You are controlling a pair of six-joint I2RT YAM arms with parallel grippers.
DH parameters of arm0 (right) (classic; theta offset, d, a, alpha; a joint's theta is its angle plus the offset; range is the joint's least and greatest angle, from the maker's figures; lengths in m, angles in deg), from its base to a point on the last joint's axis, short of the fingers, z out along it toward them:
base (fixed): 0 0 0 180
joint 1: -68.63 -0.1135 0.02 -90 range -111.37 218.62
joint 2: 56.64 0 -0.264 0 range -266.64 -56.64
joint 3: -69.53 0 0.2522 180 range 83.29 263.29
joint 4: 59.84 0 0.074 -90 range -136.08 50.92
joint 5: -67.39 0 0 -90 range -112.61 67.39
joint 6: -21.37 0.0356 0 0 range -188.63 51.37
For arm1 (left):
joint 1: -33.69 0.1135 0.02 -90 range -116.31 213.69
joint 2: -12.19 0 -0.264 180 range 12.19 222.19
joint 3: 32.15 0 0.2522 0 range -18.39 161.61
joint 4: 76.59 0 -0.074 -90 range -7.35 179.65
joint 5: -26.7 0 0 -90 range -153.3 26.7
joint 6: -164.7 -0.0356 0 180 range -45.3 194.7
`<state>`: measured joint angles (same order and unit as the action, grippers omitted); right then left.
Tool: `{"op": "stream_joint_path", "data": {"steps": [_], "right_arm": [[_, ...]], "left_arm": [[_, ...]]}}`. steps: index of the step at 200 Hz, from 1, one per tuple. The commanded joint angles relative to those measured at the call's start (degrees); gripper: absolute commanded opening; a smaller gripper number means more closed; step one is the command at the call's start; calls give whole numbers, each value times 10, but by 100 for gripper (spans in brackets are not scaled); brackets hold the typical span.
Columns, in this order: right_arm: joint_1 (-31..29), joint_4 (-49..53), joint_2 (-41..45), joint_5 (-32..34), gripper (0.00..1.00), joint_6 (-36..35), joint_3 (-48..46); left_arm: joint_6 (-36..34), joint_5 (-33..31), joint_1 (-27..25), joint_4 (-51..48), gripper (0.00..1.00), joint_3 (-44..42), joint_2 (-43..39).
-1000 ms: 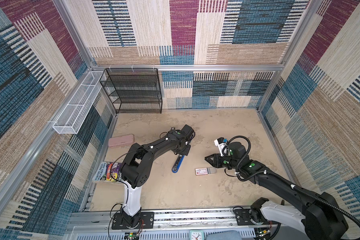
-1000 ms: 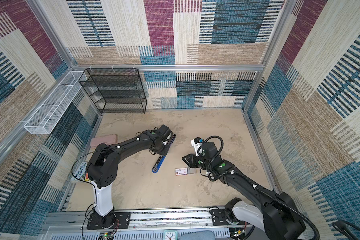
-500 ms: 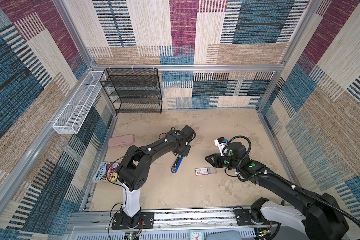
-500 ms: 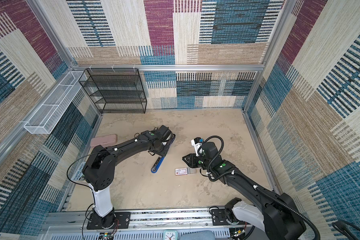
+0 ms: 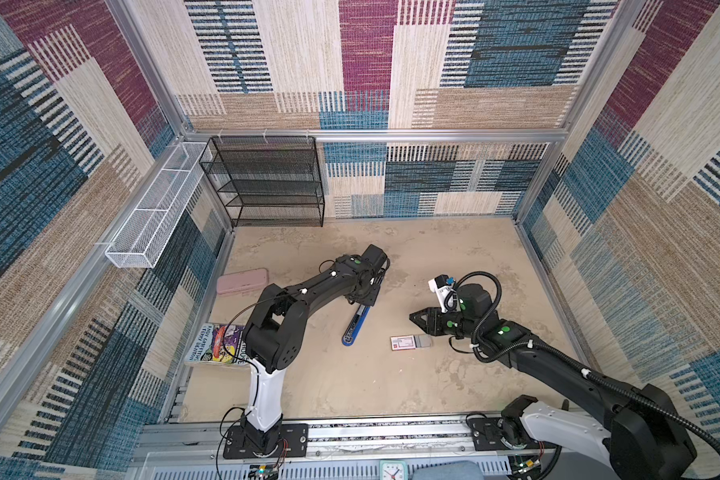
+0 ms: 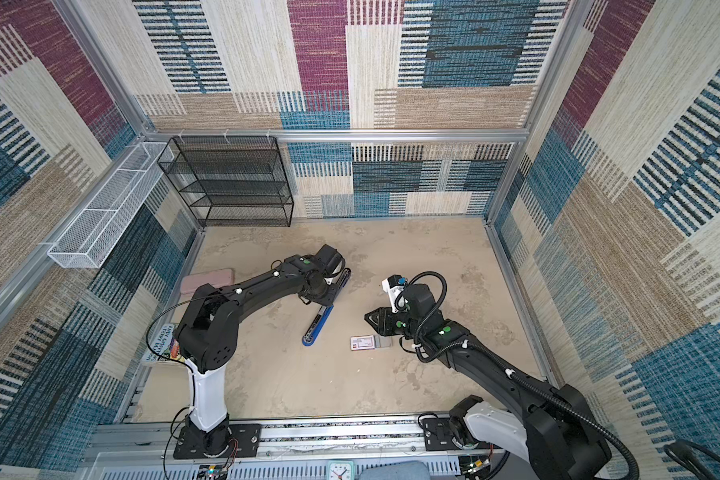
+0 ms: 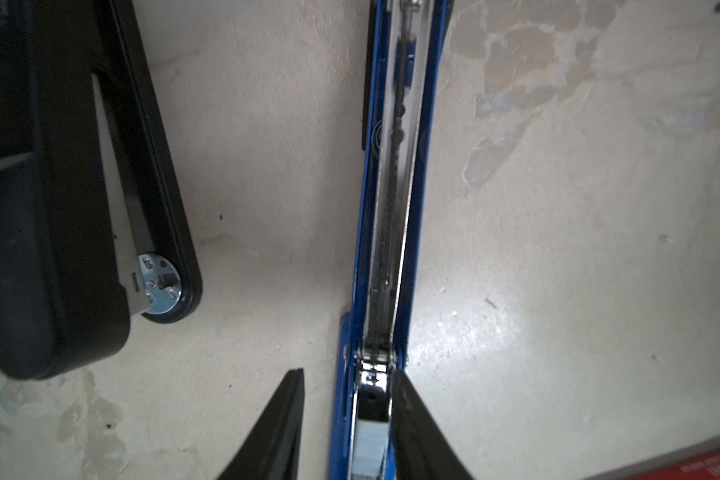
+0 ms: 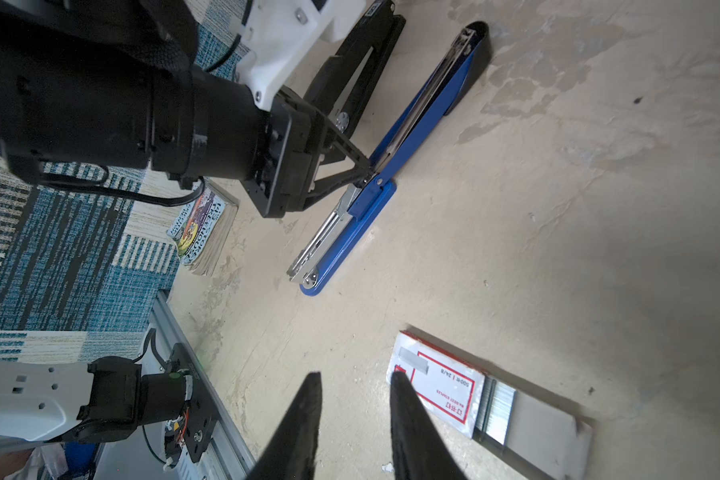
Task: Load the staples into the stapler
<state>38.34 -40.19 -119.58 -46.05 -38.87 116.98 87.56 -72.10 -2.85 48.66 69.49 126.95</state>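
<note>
Stapler [image 8: 416, 124] lying open; staples [image 8: 495, 411] (tray [image 8: 549, 432] half out) near fingers [image 8: 408, 424].

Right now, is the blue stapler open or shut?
Open. The blue stapler lies unfolded: cover swung back past the hinge, metal magazine bare.

Two claws: left claw [image 7: 346, 372], right claw [image 8: 354, 374]. Two staplers: one blue stapler [image 5: 355, 325], one black stapler [image 7: 59, 249] at its eleven o'clock. One staples box [image 5: 403, 342], one pink case [image 5: 243, 281], one book [image 5: 217, 344], one black rack [image 5: 267, 183], one white basket [image 5: 150, 224].
</note>
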Motion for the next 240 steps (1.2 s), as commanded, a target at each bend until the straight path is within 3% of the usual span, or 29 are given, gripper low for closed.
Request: {"op": "stream_joint_path", "data": {"steps": [1, 240], "right_arm": [[0, -5, 3, 1, 32, -1, 7], [0, -23, -20, -4, 32, -7, 3]], "left_arm": [[-11, -3, 2, -11, 39, -5, 0], [39, 4, -19, -4, 38, -192, -120]]}}
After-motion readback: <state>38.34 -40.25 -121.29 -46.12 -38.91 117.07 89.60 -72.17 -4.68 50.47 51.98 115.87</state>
